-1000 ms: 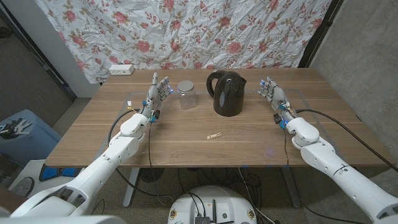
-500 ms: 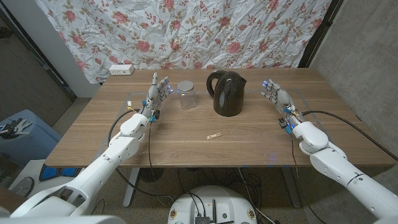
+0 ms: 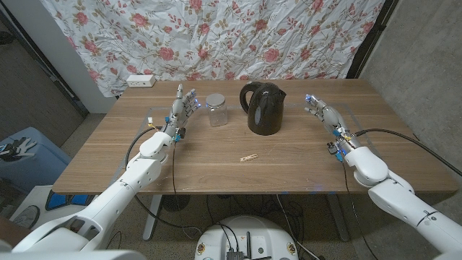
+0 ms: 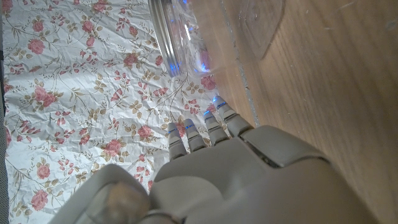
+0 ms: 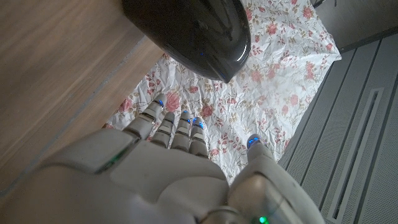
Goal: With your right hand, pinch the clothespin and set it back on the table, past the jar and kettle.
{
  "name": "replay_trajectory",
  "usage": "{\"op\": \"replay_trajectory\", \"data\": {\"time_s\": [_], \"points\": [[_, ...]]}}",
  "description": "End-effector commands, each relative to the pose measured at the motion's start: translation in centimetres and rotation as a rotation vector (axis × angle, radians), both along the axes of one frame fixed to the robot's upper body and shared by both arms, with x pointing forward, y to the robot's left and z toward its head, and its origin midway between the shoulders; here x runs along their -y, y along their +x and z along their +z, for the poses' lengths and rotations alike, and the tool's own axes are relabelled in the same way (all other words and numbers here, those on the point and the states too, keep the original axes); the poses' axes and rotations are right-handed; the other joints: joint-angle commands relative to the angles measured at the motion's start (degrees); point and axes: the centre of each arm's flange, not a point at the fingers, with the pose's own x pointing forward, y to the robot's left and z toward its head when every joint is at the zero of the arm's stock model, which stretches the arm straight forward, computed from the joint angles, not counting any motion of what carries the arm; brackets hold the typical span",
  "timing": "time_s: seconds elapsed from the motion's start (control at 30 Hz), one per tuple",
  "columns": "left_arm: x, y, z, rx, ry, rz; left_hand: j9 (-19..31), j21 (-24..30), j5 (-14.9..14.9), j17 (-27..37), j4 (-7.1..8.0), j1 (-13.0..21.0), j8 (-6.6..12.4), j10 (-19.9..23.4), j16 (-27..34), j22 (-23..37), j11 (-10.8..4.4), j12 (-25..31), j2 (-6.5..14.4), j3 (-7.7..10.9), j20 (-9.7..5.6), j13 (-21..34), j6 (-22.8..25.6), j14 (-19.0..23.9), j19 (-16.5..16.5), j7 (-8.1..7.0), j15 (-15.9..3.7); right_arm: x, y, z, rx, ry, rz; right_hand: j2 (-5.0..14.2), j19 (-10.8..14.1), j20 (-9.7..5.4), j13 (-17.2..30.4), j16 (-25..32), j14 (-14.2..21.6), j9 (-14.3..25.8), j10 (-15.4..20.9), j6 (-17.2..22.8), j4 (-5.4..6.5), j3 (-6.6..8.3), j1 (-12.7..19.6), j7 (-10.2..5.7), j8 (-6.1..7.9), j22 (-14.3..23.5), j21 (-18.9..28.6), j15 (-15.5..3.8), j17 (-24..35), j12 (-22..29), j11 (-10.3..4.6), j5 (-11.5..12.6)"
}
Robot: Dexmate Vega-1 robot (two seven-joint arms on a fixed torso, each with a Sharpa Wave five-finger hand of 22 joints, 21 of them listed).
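Since a second ago, right hand (image 3: 323, 115) drawn back toward the near edge, fingers apart and holding nothing; clothespin (image 3: 249, 157) unmoved on the table (image 3: 216, 170), before the kettle (image 3: 263, 108) and jar (image 3: 216, 110). Likely light, stiff wood: best pinched across its long sides. Left hand (image 3: 181, 110) also empty.

White arms, black cables, blue-lit grey fingers (image 3: 189, 101).
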Motion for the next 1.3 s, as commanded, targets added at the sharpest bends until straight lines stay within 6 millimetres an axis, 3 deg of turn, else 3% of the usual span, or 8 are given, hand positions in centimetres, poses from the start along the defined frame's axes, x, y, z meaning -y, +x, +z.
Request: {"op": "replay_trajectory", "data": {"time_s": [0.03,0.3,0.47,0.7,0.77,0.87,1.0,1.3], "points": [[0.0,0.0,0.0,0.000,0.000,0.000,0.3,0.4,0.2,0.2,0.32,0.2,0.36,0.2,0.3,0.1,-0.30,0.3,0.5,0.05,0.07,0.1,0.0,0.5,0.5,-0.50,-0.35,-1.3,-2.3,-0.2,0.042,-0.145,-0.022,-0.01,-0.7,0.26,0.1,-0.1,-0.4,0.1,-0.6,-0.5,-0.47,0.16,0.0,-0.17,0.13,0.2,-0.1,-0.07,0.0,0.2,-0.31,0.0],[0.0,0.0,0.0,0.000,0.000,0.000,0.3,0.4,0.2,0.2,0.32,0.2,0.36,0.2,0.3,0.1,-0.32,0.3,0.5,0.04,0.03,0.1,0.0,0.5,0.5,-0.50,-0.43,-2.4,-3.9,0.1,0.055,-0.245,-0.058,-0.14,-1.8,0.44,0.1,-0.4,-1.1,0.1,-1.7,-1.7,-1.17,0.36,0.5,-0.93,-0.20,0.2,-0.2,0.46,-0.2,-0.1,-0.03,-0.1],[0.0,0.0,0.0,0.000,0.000,0.000,0.3,0.4,0.2,0.2,0.32,0.2,0.36,0.2,0.3,0.1,-0.39,0.4,0.5,0.04,0.06,0.1,0.0,0.5,0.5,-0.50,-0.36,-3.7,-4.6,0.1,0.055,-0.316,-0.078,-0.20,-2.5,1.22,0.2,-0.6,-1.8,0.2,-3.5,-2.9,-1.97,0.63,1.1,-1.82,-0.32,0.2,-0.1,1.98,-0.4,-0.4,-0.06,-0.3],[0.0,0.0,0.0,0.000,0.000,0.000,0.3,0.4,0.2,0.2,0.32,0.2,0.36,0.2,0.3,0.1,-0.43,0.3,0.5,0.05,0.07,0.1,0.0,0.5,0.5,-0.50,-0.39,-5.4,-5.5,0.3,0.095,-0.409,-0.121,-0.47,-5.3,1.61,0.2,-0.9,-3.1,0.2,-4.5,-4.1,-2.82,0.78,1.5,-2.05,-0.30,0.2,-0.6,1.67,-0.6,-0.3,-1.03,-0.4],[0.0,0.0,0.0,0.000,0.000,0.000,0.3,0.4,0.2,0.2,0.32,0.2,0.36,0.2,0.3,0.1,-0.39,0.4,0.5,0.05,0.06,0.1,0.0,0.5,0.5,-0.50,-0.40,-5.9,-5.8,0.3,0.101,-0.433,-0.132,-0.58,-6.3,1.81,0.2,-1.1,-3.8,0.2,-5.4,-4.5,-3.22,0.86,1.7,-1.92,-0.22,0.2,-0.5,2.60,-0.8,-0.4,-0.96,-0.5],[0.0,0.0,0.0,0.000,0.000,0.000,0.3,0.4,0.2,0.2,0.32,0.2,0.36,0.2,0.3,0.1,-0.43,0.4,0.5,0.05,0.06,0.1,0.0,0.5,0.5,-0.50,-0.41,-6.6,-6.2,0.2,0.108,-0.473,-0.151,-0.63,-7.5,2.89,0.2,-1.3,-5.1,0.2,-6.9,-5.2,-3.69,0.97,1.9,-2.26,-0.19,0.3,-0.4,3.91,-0.9,-0.5,-0.13,-0.6],[0.0,0.0,0.0,0.000,0.000,0.000,0.3,0.4,0.2,0.2,0.32,0.2,0.36,0.2,0.3,0.1,-0.38,0.4,0.5,0.05,0.01,0.1,0.0,0.5,0.5,-0.50,-0.40,-7.5,-6.7,0.0,0.124,-0.525,-0.174,-0.87,-8.5,4.00,0.3,-1.5,-6.1,0.3,-7.6,-5.6,-4.33,1.16,2.4,-2.53,-0.12,0.3,-0.4,3.89,-1.0,-0.4,0.05,-0.6],[0.0,0.0,0.0,0.000,0.000,0.000,0.3,0.4,0.2,0.2,0.32,0.2,0.36,0.1,0.3,0.1,-0.29,0.3,0.5,0.04,0.02,0.1,0.0,0.5,0.5,-0.49,-0.38,-9.1,-7.2,-0.3,0.146,-0.635,-0.216,-2.02,-10.1,5.09,0.4,-1.7,-8.2,0.4,-10.1,-6.8,-6.47,1.85,4.6,-2.88,0.08,0.3,-0.3,4.66,-1.3,-0.5,0.10,-0.6]]}}
